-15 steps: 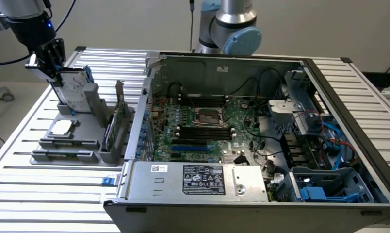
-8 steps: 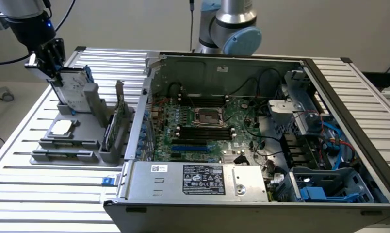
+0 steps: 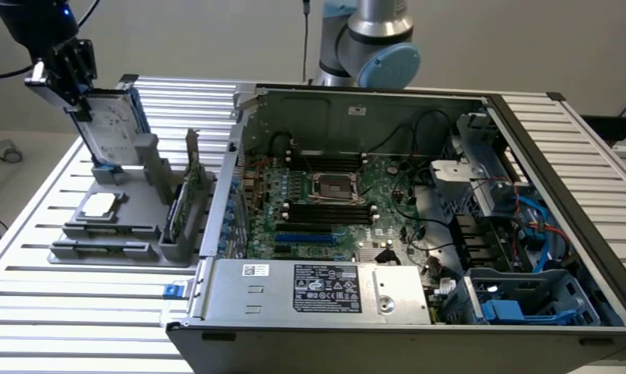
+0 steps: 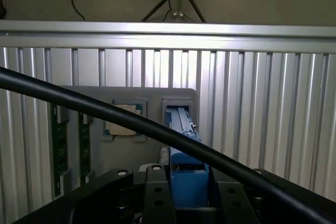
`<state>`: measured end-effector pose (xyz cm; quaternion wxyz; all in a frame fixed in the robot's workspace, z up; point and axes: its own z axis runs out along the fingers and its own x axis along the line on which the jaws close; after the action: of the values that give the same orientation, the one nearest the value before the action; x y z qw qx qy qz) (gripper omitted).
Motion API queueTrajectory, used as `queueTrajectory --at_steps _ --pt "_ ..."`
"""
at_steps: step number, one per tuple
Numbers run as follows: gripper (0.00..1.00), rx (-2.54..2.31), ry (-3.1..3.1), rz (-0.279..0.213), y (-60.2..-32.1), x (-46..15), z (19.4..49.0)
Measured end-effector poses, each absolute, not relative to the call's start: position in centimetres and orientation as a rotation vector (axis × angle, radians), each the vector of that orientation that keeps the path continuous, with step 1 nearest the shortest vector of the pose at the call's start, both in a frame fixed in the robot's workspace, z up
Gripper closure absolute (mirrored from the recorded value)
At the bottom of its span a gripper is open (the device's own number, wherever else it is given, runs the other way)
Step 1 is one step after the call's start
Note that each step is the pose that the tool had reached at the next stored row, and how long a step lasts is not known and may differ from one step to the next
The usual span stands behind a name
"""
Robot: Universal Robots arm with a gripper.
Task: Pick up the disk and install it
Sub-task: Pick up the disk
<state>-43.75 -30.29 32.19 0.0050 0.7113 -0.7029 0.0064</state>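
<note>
The disk (image 3: 114, 125) is a silver-grey drive with a white label and blue rails. It stands on edge, tilted, at the exterior view's left, its lower end at a slot of the grey holder (image 3: 116, 234). My gripper (image 3: 77, 97) is shut on the disk's upper end. In the wrist view the disk's blue rail (image 4: 185, 174) runs between the black fingers (image 4: 155, 195) of the gripper (image 4: 186, 195), down toward the holder (image 4: 178, 100).
An open computer case (image 3: 240, 156) with its motherboard (image 3: 334, 195) lies to the exterior view's right of the holder; blue drive bays (image 3: 531, 300) sit in its near right corner. The holder also carries a processor chip (image 3: 98, 204) and green circuit cards (image 3: 194, 195). A black cable (image 4: 105, 109) crosses the wrist view.
</note>
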Motion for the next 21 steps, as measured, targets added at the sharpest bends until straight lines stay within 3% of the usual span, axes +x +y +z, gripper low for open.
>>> queueTrajectory --at_steps 9,21 --pt "0.67 2.226 -2.199 0.023 -30.0 -43.4 36.3" --pt "0.67 2.225 -2.199 0.022 -29.9 -38.3 41.2"
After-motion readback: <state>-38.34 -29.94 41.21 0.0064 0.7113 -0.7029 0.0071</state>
